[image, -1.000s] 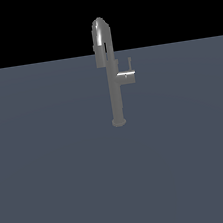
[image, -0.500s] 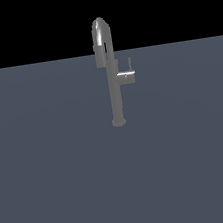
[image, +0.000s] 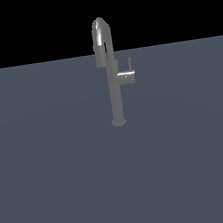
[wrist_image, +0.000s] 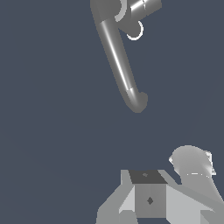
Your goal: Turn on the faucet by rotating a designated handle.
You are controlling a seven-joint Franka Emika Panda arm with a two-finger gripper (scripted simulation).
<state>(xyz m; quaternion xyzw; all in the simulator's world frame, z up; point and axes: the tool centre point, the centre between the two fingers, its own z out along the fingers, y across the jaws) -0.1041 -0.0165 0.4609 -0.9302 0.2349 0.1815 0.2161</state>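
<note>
Item: faucet [image: 114,90], grey metal, one upright cylindrical column on a round base, standing on a flat dark blue-grey floor [image: 53,183] towards the far part of the scene in the exterior view; an arched spout [image: 101,36] curves over the top. Handle [image: 126,75]: a short horizontal stub leaving the column on the exterior view's right, about halfway up, carrying a thin lever rod [image: 129,63] that stands up from near its outer end. Judged rigid throughout, fixed at the base, smooth and probably slippery; the only part likely to give is the handle, about its own axis. Best purchase, by judgement: the thin rod or the stub's outer end, pushed sideways rather than squeezed, since the rod is slender and could slip between fingers. Gripper: absent from the exterior view; the wrist view shows only pale grey housing [wrist_image: 151,197] at its edge, well apart from the faucet, so whether the fingers are spread or closed cannot be told, and nothing is seen held.
</note>
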